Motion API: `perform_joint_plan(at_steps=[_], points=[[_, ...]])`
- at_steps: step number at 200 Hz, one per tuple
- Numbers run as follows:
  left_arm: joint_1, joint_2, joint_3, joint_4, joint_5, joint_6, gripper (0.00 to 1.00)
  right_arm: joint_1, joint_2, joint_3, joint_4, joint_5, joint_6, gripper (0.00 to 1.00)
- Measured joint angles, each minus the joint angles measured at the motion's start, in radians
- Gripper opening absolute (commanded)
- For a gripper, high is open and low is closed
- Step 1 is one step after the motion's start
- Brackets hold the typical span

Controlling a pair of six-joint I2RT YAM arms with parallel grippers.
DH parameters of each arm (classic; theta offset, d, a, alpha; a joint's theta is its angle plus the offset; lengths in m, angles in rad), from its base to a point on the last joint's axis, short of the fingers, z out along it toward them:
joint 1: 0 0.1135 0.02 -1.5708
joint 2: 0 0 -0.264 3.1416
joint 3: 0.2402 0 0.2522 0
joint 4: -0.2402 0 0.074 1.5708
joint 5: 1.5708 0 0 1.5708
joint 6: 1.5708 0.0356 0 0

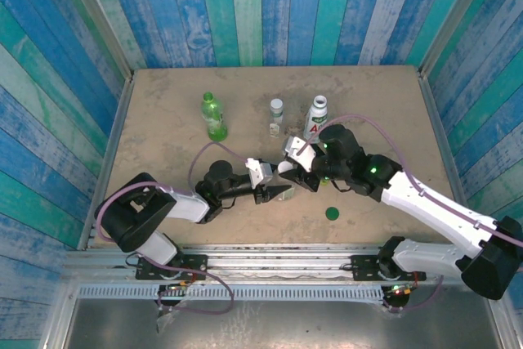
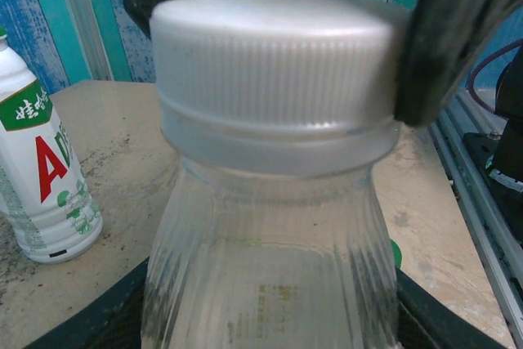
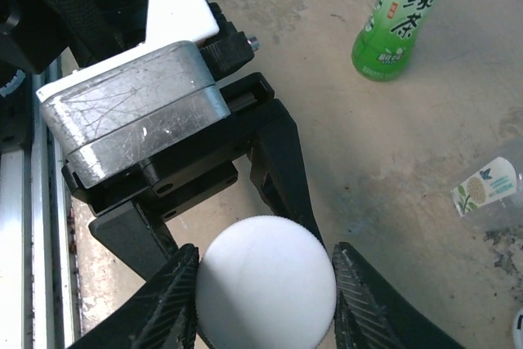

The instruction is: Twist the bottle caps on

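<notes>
Clear bottle (image 2: 270, 259): base and lower body are cut off by the left wrist view's bottom edge. There is faint yellowish print on the ribbed wall, too small to read. From above it is mostly hidden under the two wrists, mid-table, towards the front.

White cap (image 3: 265, 279) sits on that bottle's neck. Whether it is threaded fully home cannot be told.

Left gripper (image 1: 276, 192): clamped around the clear bottle's body, with dark jaw edges at both lower corners of its own view.

Right gripper (image 1: 299, 172): fingers (image 3: 176, 304) pressed against opposite sides of the white cap. Their bases run off the frame's bottom edge.

White bottle (image 2: 41, 185): big red "A", with white Chinese characters on a green band. The rest of the label is cut off at the left edge.

Green bottle (image 3: 400, 14): label carries black characters reading 绿茶. Its top is out of frame. It stands at the back left of the table (image 1: 163, 169).

Short clear bottle (image 1: 276, 117): white-topped, between the green and white bottles. It has a small label that is not legible.

Dark green cap (image 1: 333, 213): lies loose on the table in front of the right arm.
</notes>
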Motion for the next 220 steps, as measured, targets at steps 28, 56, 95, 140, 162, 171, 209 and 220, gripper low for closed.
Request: perform_joint_plan(at_steps=[28,56,95,140,162,171,209,220], points=[[0.000,0.000,0.000,-0.002,-0.012,-0.004,0.53,-0.002,0.005,0.000,0.004,0.000,0.017,0.31],[-0.003,0.000,0.006,-0.016,-0.076,-0.022,0.54,0.000,0.018,0.000,0.026,0.050,0.090,0.26],[-0.008,0.016,0.049,-0.057,-0.166,-0.033,0.54,0.047,0.012,-0.041,0.124,0.240,0.257,0.23],[-0.012,0.020,0.049,-0.065,-0.179,-0.033,0.54,0.109,0.011,-0.056,0.145,0.367,0.324,0.52],[-0.006,0.019,0.047,-0.061,-0.198,-0.034,0.55,0.118,-0.016,-0.066,0.144,0.367,0.320,0.64],[-0.005,0.019,0.044,-0.058,-0.201,-0.034,0.55,0.121,-0.041,-0.079,0.147,0.366,0.315,0.68],[-0.001,0.019,0.036,-0.042,-0.179,-0.034,0.55,0.115,-0.102,-0.109,0.167,0.347,0.296,0.71],[-0.001,0.019,0.036,-0.035,-0.169,-0.035,0.55,0.113,-0.090,-0.109,0.174,0.340,0.295,0.68]])
